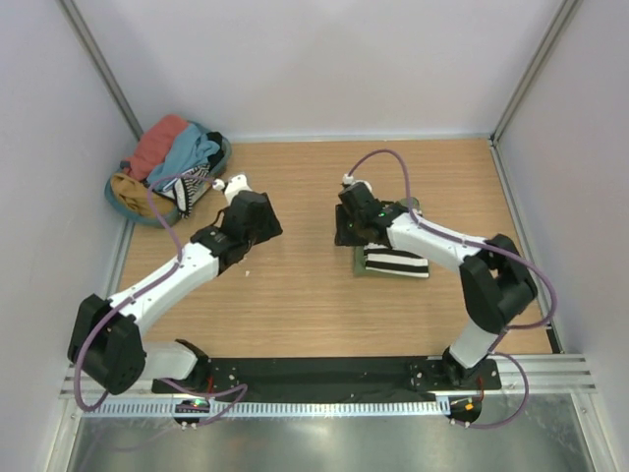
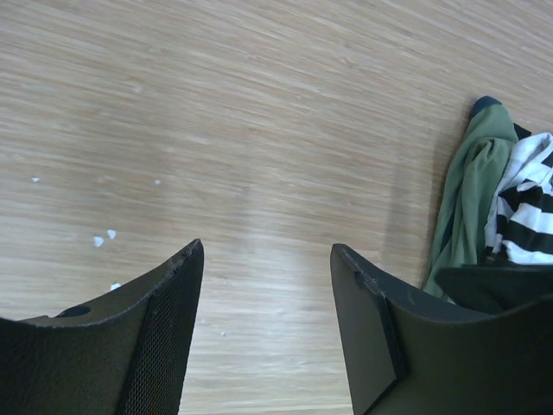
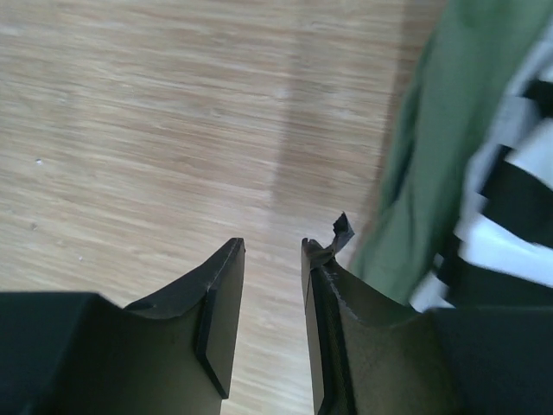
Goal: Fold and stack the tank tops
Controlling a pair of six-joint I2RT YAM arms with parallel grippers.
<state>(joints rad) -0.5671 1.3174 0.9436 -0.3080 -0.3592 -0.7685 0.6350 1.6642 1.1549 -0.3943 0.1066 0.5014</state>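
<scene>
Two tank tops lie folded in one pile right of centre on the wooden table: the black-and-white striped tank top [image 1: 398, 262] rests on the olive green tank top [image 1: 362, 264]. My right gripper [image 1: 352, 228] hovers at the pile's left back edge. In its wrist view the right gripper [image 3: 272, 244] stands open by a narrow gap over bare wood, with the green tank top [image 3: 441, 147] and the striped tank top [image 3: 510, 216] just to its right. My left gripper [image 1: 254, 216] is left of centre. In its own view the left gripper [image 2: 266, 248] is partly open and empty, with the pile [image 2: 475, 190] at the far right.
A round basket [image 1: 123, 202] at the back left corner holds a salmon-red garment [image 1: 157, 143], a light blue garment [image 1: 192, 152] and a striped cloth [image 1: 192, 185]. White walls close off the table's back and sides. Small white specks [image 2: 104, 237] lie on the wood.
</scene>
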